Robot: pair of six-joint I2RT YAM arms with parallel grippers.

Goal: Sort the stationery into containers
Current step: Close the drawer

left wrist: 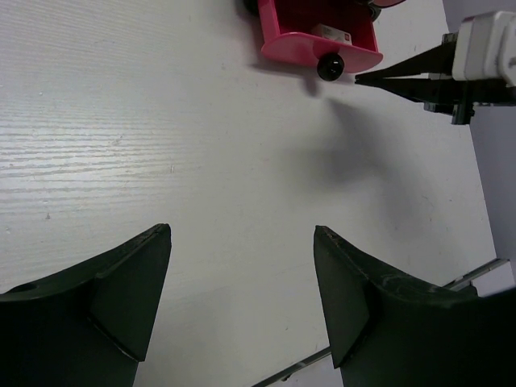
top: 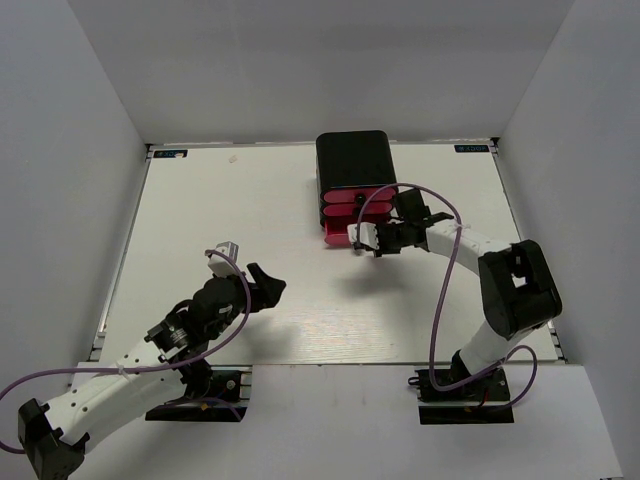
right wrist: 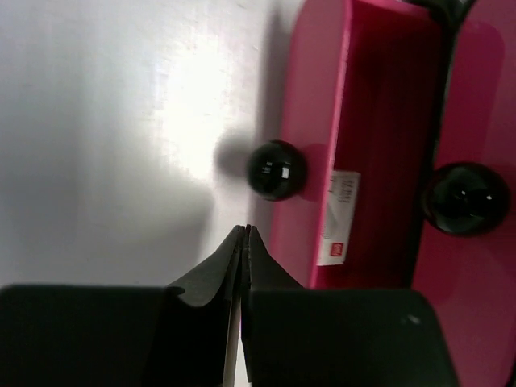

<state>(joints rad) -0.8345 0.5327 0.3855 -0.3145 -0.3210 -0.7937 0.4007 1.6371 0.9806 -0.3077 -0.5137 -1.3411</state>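
Note:
The black cabinet (top: 352,160) stands at the back of the table with its pink drawers (top: 340,212) facing me. The bottom drawer (left wrist: 300,44) is pulled out; its black knob (right wrist: 276,170) shows in the left wrist view too (left wrist: 330,66). A white eraser (right wrist: 339,218) lies inside it, also visible in the left wrist view (left wrist: 332,32). My right gripper (right wrist: 246,231) is shut and empty, its tips just short of that knob, seen from above (top: 355,247). My left gripper (left wrist: 242,238) is open and empty over bare table (top: 268,281). No capped sticks are in view.
A second knob (right wrist: 465,197) belongs to the drawer above. The white board (top: 200,220) is walled on three sides. The right arm's cable (top: 445,290) loops over the right half. The right gripper's fingers (left wrist: 403,74) show at the top right of the left wrist view.

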